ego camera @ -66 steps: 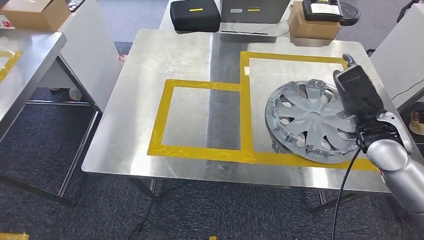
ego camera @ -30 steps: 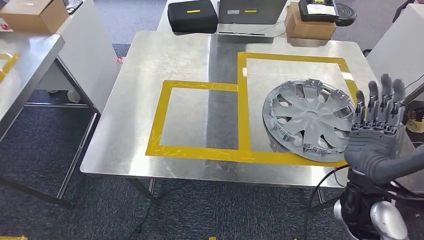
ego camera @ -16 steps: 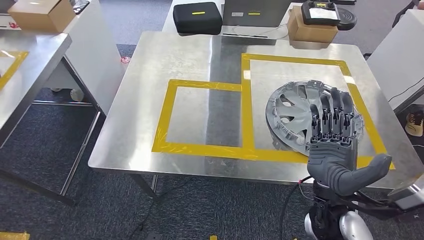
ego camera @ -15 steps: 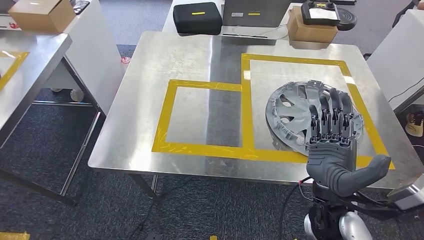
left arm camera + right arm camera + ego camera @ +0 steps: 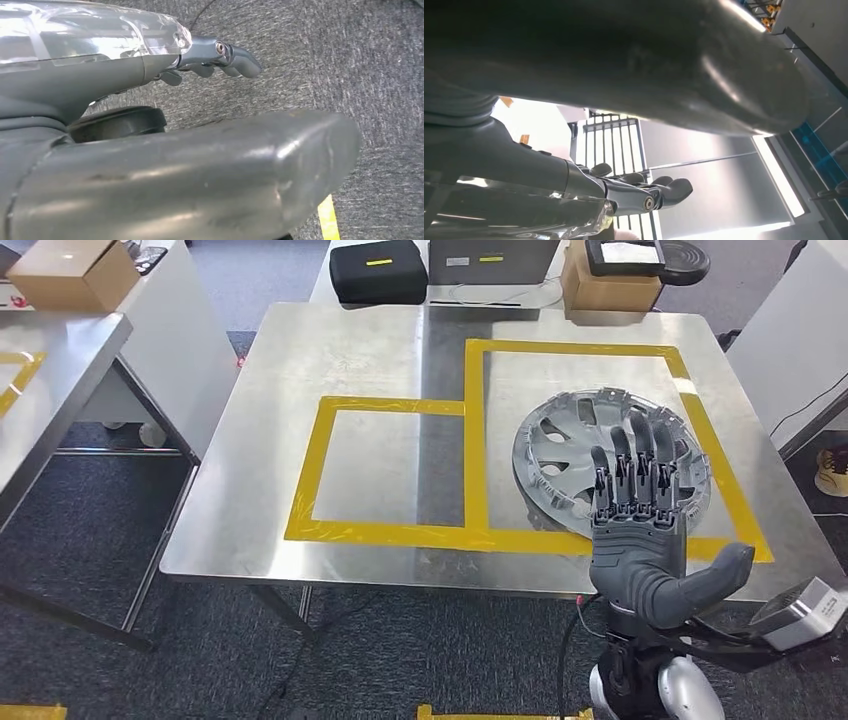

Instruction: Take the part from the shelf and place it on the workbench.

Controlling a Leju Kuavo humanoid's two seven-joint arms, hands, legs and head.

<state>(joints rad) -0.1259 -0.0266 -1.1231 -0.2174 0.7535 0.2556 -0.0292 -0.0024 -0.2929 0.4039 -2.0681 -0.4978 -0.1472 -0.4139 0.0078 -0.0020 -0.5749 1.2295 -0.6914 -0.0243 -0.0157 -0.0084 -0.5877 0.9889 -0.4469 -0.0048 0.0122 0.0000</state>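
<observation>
The part [image 5: 608, 468], a grey wheel cover, lies flat on the workbench [image 5: 350, 350] toward its right edge, inside the larger yellow tape frame [image 5: 470, 440], its near rim on the tape. The right hand [image 5: 640, 540] is raised in front of it, fingers apart, holding nothing. Swinging that arm low could clip the cover and slide it toward the near edge. The left hand [image 5: 210, 55] hangs over carpet; its fingers look loosely curled, though I cannot tell for sure.

Even overhead light glares off the steel workbench [image 5: 300, 350]; wrist views blur close up.
</observation>
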